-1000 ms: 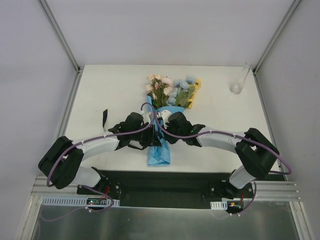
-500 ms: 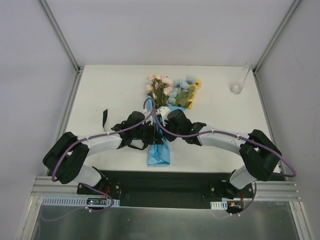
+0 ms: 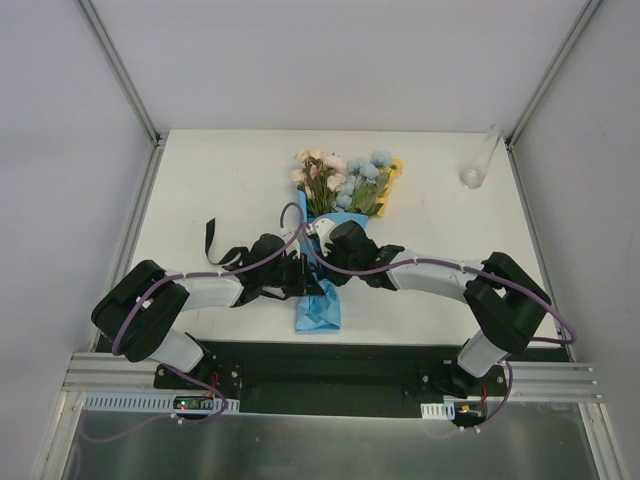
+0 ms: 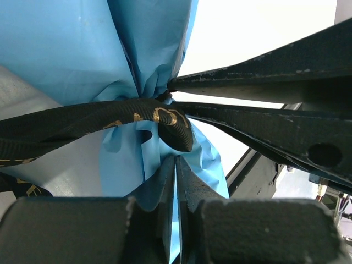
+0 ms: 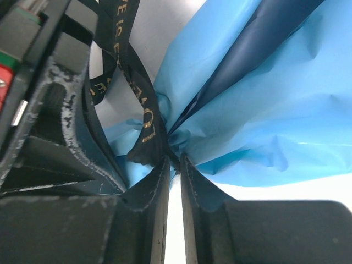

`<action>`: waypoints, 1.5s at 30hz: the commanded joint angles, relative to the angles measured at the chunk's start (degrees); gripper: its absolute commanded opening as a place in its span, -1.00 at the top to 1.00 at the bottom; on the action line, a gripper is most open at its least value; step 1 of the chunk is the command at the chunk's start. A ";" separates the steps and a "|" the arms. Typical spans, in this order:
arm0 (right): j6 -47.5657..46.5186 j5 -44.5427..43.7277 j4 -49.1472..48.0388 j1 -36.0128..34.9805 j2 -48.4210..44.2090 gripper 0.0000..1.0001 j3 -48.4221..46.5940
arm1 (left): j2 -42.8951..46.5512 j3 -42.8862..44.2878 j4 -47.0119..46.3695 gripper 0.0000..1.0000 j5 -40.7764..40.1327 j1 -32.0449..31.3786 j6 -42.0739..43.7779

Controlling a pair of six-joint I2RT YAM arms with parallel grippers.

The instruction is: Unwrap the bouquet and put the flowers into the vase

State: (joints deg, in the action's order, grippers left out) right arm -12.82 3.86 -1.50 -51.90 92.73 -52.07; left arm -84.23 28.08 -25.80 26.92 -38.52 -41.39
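Bouquet lies mid-way across the worktop, blooms toward the far edge, ribbon tied. The left end effector is clamped tight just under the knot. The right end effector has its fingertips slightly parted at the knot. The vase stands far right. Grey walls enclose the white surface. A second ago the left jaws stood wider; the bouquet has not shifted.

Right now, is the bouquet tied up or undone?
Tied up. The black ribbon is knotted round the pinched blue paper, and the flowers poke out of the cone's top.
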 commanded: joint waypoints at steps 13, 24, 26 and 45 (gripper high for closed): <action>-4.14 2.30 -1.23 -0.75 4.74 0.53 -2.59 | -1.20 -2.67 -1.27 0.98 0.68 -0.06 -0.36; -5.20 -5.70 0.97 -1.54 7.29 0.58 -4.35 | -1.29 -3.38 -1.27 1.00 0.33 -0.15 -0.89; -5.29 -5.97 0.97 -1.97 7.38 0.65 -4.79 | -1.47 -3.55 -1.27 1.00 0.15 -0.06 -1.07; -0.46 -27.32 -9.13 -5.49 -3.95 0.99 2.41 | -2.79 -4.43 -0.30 1.00 -0.81 -0.15 -3.17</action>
State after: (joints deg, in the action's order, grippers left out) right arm -14.70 -14.44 -4.36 -57.69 93.34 -50.33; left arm -85.25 25.71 -29.89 26.50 -38.17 -44.69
